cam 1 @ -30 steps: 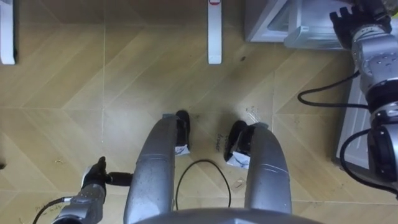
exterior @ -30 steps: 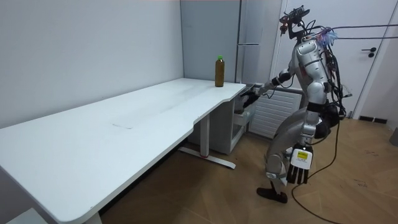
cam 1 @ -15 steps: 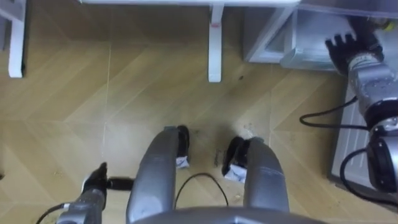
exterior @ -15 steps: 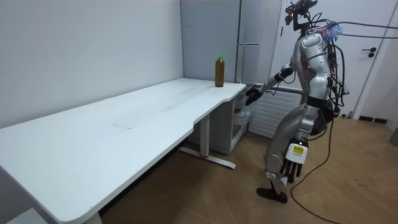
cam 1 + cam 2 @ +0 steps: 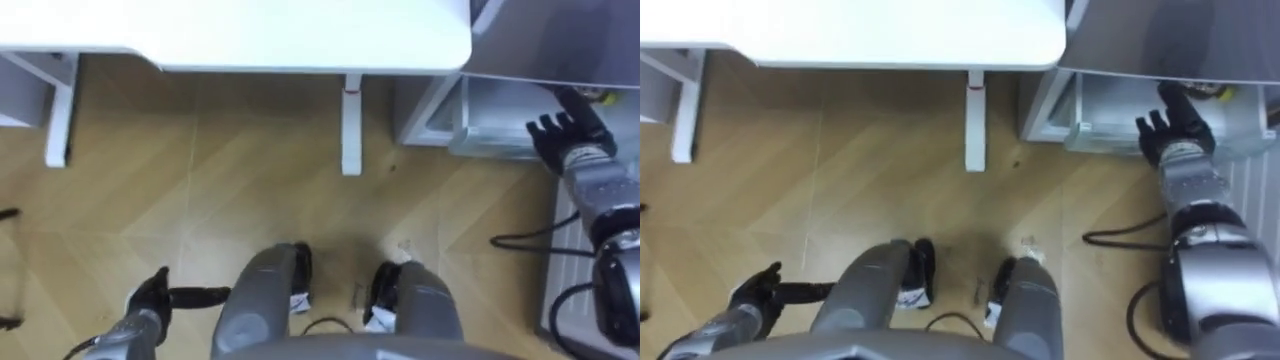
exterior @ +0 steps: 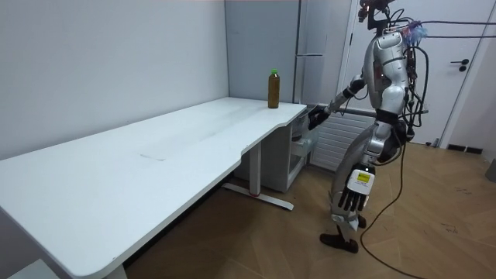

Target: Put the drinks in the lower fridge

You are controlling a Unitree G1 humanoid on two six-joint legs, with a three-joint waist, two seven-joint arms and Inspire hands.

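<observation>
A brown drink bottle (image 6: pixel 273 89) with a green cap stands upright on the far corner of the white table (image 6: pixel 155 155), close to the grey fridge (image 6: pixel 310 39). I stand at that end of the table, facing the fridge's open lower compartment (image 5: pixel 495 115). My right hand (image 5: pixel 562 137) is stretched out at the compartment's front, fingers spread and straight, holding nothing. It also shows in the room view (image 6: pixel 315 118). My left hand (image 5: pixel 150 297) hangs by my thigh with relaxed fingers, empty, and shows in the room view (image 6: pixel 353 200) too.
The table's edge (image 5: pixel 250 45) runs across the top of the eye views, with its white leg (image 5: pixel 349 125) on the wooden floor. The fridge's lower door stands open, its white ribbed inside showing. A door (image 6: pixel 465 70) is at the back right.
I have straightened up, so the eye view has swung up and the table's edge has come in. My right hand stays at the open compartment; my left hand has swung a little by my leg.
</observation>
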